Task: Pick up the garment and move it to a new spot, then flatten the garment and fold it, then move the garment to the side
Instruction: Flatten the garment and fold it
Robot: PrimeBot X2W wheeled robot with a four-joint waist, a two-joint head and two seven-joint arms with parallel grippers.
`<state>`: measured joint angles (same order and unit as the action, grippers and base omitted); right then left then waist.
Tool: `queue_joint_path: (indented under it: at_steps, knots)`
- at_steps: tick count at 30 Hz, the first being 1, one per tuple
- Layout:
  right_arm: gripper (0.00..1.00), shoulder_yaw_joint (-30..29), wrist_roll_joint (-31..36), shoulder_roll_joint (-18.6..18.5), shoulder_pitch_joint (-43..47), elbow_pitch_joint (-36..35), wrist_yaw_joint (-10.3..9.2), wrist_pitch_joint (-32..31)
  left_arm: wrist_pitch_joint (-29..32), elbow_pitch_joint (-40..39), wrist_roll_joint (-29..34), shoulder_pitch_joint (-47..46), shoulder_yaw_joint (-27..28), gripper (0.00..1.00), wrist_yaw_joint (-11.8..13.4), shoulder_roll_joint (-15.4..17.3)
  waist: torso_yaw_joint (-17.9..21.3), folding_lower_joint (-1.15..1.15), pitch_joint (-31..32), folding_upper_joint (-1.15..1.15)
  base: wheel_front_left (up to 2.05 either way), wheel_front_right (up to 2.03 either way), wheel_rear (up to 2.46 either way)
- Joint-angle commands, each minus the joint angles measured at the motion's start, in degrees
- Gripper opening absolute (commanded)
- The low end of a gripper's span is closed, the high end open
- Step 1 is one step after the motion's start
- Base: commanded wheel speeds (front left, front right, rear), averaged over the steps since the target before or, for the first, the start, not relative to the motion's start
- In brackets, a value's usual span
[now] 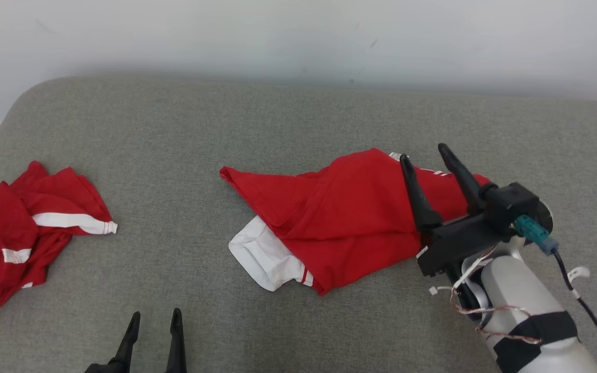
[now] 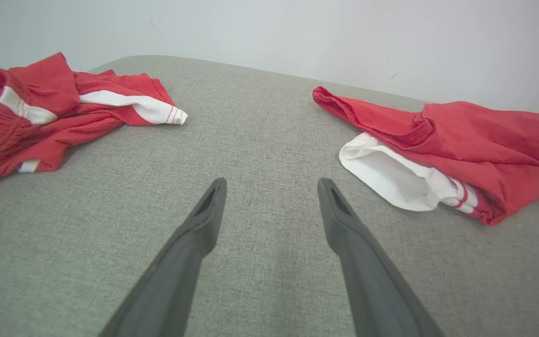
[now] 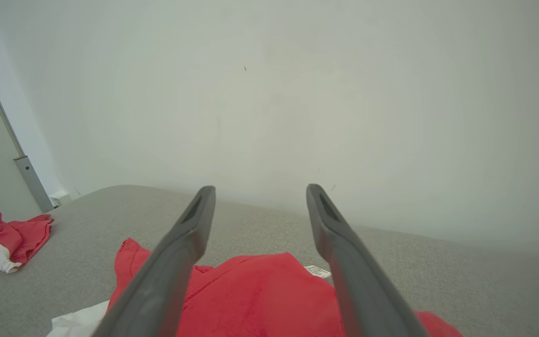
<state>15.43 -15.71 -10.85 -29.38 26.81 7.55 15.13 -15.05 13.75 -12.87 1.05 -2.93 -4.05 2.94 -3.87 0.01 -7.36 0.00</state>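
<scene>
Right gripper (image 1: pixel 423 152) is hovering over the right end of the red garment (image 1: pixel 340 212), fingers spread wide and gripping nothing. Left gripper (image 1: pixel 156 313) is sitting low at the near edge, likewise spread and empty. The garment is lying crumpled mid-way along the grey cushion (image 1: pixel 184 134), its white part (image 1: pixel 265 256) sticking out at the near left. A second red-and-white garment (image 1: pixel 13 233) is lying bunched at far left, well apart.
</scene>
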Motion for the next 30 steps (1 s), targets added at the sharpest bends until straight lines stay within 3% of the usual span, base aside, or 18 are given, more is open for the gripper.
queue_joint_path:
  at_steps: [1, 8, 16, 21, 30]
  knots:
    - [1.0, 0.28, -0.82, -0.77, -1.96, 1.79, -0.12, 0.02, -0.19, 0.25, -0.45, -0.73, -0.39, 1.0, -0.01, -0.08, -0.98, -0.01, -0.96, 0.0, 0.0, 0.0, 0.0]
    - [1.0, 2.97, -2.75, -3.84, -10.42, 13.5, -0.12, -0.25, -0.19, 1.41, -1.0, -2.34, -3.37, 1.0, -0.32, -0.08, -2.27, -0.01, -2.95, 0.0, 0.0, 0.0, 0.0]
    - [1.0, 9.29, -5.87, -5.58, -18.56, 22.93, -0.12, -4.86, -0.19, 1.54, -1.65, -4.78, -5.02, 1.0, -0.09, -0.09, -4.32, -0.01, -5.97, 0.0, 0.0, 0.0, 0.0]
    - [1.0, 12.84, -7.21, -5.31, -21.97, 28.7, -0.12, -8.5, -0.19, 1.6, -2.41, -5.36, -5.75, 1.0, 0.21, -0.07, -6.16, -0.01, -7.49, 0.0, 0.0, 0.0, 0.0]
    - [1.0, 15.49, -9.61, -4.38, -23.92, 34.92, -0.12, -7.59, -0.19, 1.0, -2.95, -5.85, -6.46, 1.0, 0.65, -0.08, -7.55, -0.01, -9.54, 0.0, 0.0, 0.0, 0.0]
